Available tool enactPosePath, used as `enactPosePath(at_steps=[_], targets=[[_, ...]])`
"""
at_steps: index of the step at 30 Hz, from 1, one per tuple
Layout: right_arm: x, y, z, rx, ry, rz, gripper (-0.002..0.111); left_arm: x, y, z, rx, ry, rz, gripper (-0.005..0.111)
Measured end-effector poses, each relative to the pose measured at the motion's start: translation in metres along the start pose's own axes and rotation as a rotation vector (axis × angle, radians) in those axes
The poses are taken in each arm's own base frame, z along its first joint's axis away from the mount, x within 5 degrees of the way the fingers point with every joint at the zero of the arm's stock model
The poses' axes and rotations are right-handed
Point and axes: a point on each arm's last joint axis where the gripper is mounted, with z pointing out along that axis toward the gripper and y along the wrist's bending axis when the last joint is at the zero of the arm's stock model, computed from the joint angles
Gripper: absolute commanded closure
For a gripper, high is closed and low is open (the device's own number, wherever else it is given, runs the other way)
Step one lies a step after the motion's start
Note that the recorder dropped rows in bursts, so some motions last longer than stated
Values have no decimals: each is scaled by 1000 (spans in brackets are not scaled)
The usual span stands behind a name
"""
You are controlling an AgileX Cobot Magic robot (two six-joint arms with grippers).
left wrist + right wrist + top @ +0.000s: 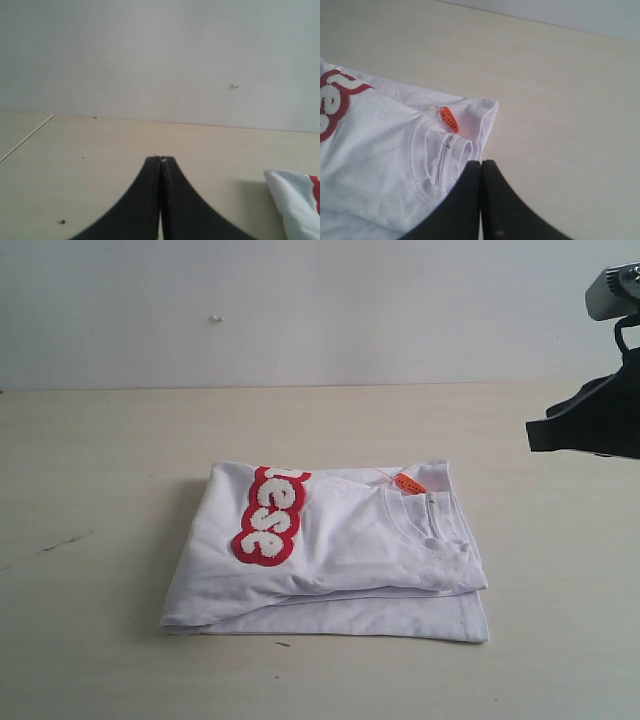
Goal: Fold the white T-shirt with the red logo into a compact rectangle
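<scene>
The white T-shirt [340, 555] lies folded into a rough rectangle in the middle of the table. Part of its red logo [270, 516] shows on the top layer at the left, and the orange neck tag [409, 483] sits by the collar at the right. My right gripper [481, 161] is shut and empty, raised off the table beside the collar corner of the T-shirt [385, 165]; its arm [590, 420] hangs at the right edge of the exterior view. My left gripper [160, 158] is shut and empty above bare table, with a corner of the T-shirt [295, 200] off to its side.
The beige table [110, 470] runs back to a pale wall [300, 310]. Small dark marks [65, 543] dot the table's left side. A table seam [27, 137] shows in the left wrist view.
</scene>
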Motion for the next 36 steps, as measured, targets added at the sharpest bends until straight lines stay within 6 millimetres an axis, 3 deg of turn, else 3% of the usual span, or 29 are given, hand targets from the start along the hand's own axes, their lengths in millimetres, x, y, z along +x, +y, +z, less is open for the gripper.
enactPosePath(at_steps=[8,21,36], targets=[[0,0,0,0,0,0,108,17,0,-3,4,11,-51,107],[0,0,0,0,0,0,108,38,1,-4,-16,209,-94,107],[0,0,0,0,0,0,108,40,-2,-5,27,227,-26,107]])
